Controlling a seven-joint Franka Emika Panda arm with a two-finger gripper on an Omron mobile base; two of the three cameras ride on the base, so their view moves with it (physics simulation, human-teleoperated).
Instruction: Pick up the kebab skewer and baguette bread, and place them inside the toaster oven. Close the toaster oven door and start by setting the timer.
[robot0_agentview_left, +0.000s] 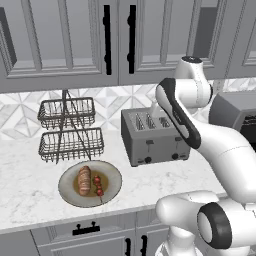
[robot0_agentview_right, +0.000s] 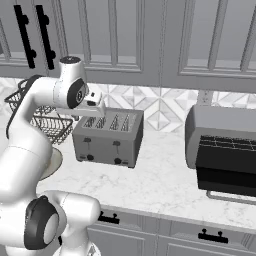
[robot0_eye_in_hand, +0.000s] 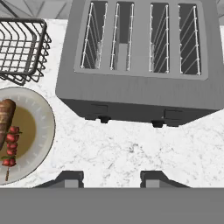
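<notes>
White marble counter (robot0_eye_in_hand: 131, 148) under my hand cam, w/ the grey four-slot pop-up toaster (robot0_eye_in_hand: 140, 61) right ahead. My two-finger gripper (robot0_eye_in_hand: 111, 177) hangs above bare counter in front of the toaster; the two dark tips stand apart w/ nothing between them, so it's partly open and empty.

Round beige ceramic plate (robot0_agentview_left: 112, 175) sits on the counter left of the toaster, near the front edge. On it lies the short golden-brown baguette bread (robot0_agentview_left: 84, 180), and just beside that, on its right, the thin kebab skewer (robot0_agentview_left: 98, 187) w/ red and brown chunks. Can't tell if the two touch. In hand cam the plate is at the left edge, well apart from the gripper.

Black two-tier wire basket rack (robot0_agentview_left: 70, 130) stands behind the plate, against the patterned tile wall.

Grey box-shaped toaster oven (robot0_agentview_right: 220, 130) w/ rounded top is far right on the counter, well apart from the toaster. Its dark glass toaster oven door (robot0_agentview_right: 227, 175) hangs dropped open, silver bar handle at the bottom, wire rack visible inside.

Grey panelled cabinets w/ black handles (robot0_agentview_left: 106, 35) above.
</notes>
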